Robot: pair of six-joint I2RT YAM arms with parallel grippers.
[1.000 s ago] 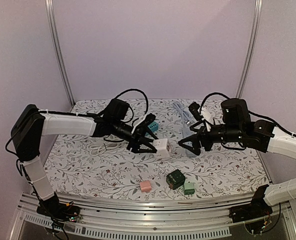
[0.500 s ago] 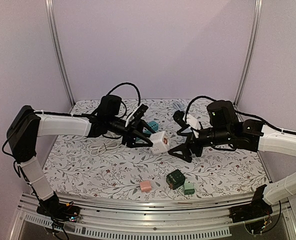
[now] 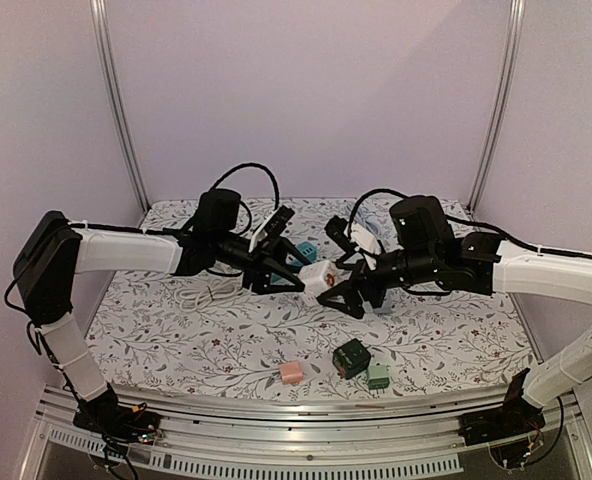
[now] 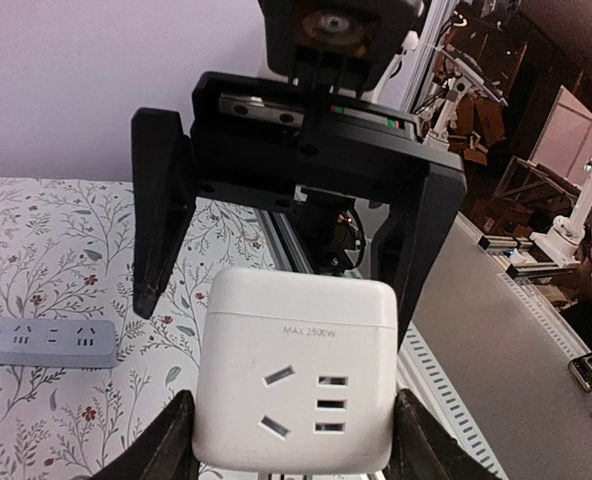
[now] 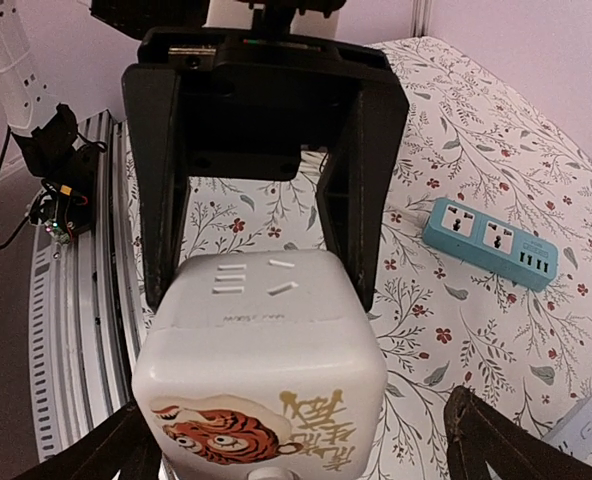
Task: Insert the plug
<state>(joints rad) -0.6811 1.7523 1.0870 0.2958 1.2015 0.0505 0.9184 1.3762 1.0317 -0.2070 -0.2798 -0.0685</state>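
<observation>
The white socket cube (image 3: 317, 280) hangs above the table in the middle of the overhead view, clamped between the two fingers of the left gripper (image 3: 300, 279), whose jaws stand about half open around its sides. In the left wrist view the cube fills the lower centre, its socket face with slots turned toward the camera. In the right wrist view its other face carries a tiger sticker (image 5: 211, 435) at the lower left.

The right gripper (image 3: 339, 284) meets it from the right side of the overhead view, jaws spread fully wide, with one finger on either side of the cube's free end. A gap shows beside one finger, and it grips nothing.

Just behind the cube lies a teal power strip (image 3: 302, 250). A white cable (image 3: 201, 297) lies on the floral table (image 3: 176, 340) left of centre. Toward the bottom edge sit a pink block (image 3: 291, 372), a dark green block (image 3: 351, 357) and a pale green block (image 3: 378, 376).
</observation>
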